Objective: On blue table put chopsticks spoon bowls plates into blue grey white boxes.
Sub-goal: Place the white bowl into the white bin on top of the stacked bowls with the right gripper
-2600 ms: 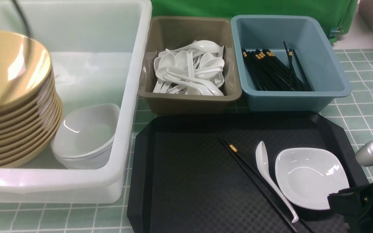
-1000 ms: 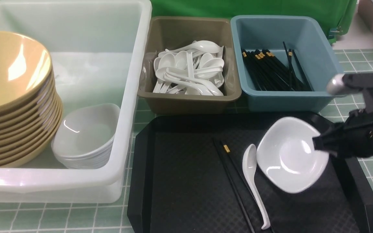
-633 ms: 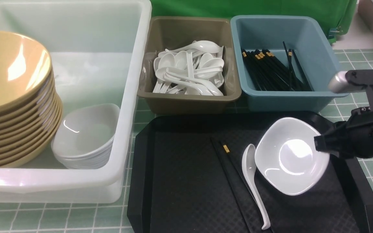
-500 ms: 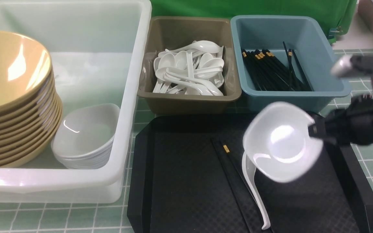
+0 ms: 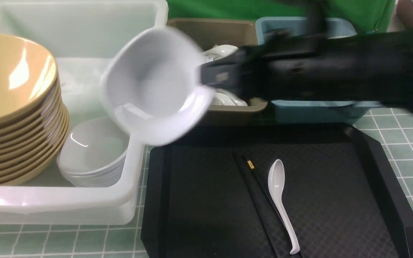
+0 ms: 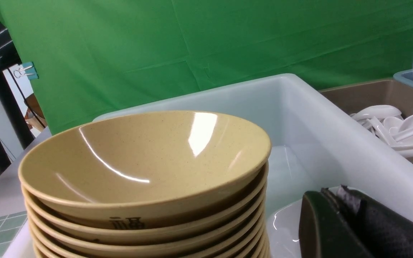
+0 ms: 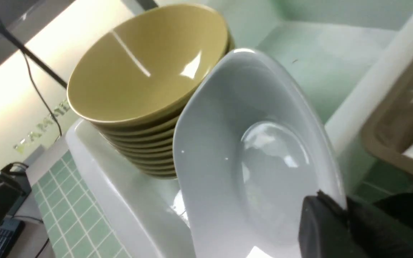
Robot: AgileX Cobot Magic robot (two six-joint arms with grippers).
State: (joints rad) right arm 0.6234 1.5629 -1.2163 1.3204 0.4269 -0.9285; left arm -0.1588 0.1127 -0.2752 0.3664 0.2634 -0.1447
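My right gripper (image 5: 206, 77) is shut on the rim of a white square bowl (image 5: 149, 82) and holds it tilted in the air over the right wall of the white box (image 5: 84, 200). The right wrist view shows the bowl (image 7: 256, 161) pinched at its rim by the gripper (image 7: 342, 211). A white spoon (image 5: 280, 193) and black chopsticks (image 5: 255, 190) lie on the black tray (image 5: 199, 200). My left gripper (image 6: 335, 195) is shut and empty, raised beside the white box.
The white box holds a stack of tan bowls (image 5: 9, 89) and a stack of white bowls (image 5: 91, 150). The grey box (image 5: 210, 114) holds spoons. The blue box (image 5: 314, 113) is mostly hidden behind my right arm.
My right arm has swung up and to the left with the white bowl, from over the tray to over the white box's right wall. The spoon and chopsticks stayed put.
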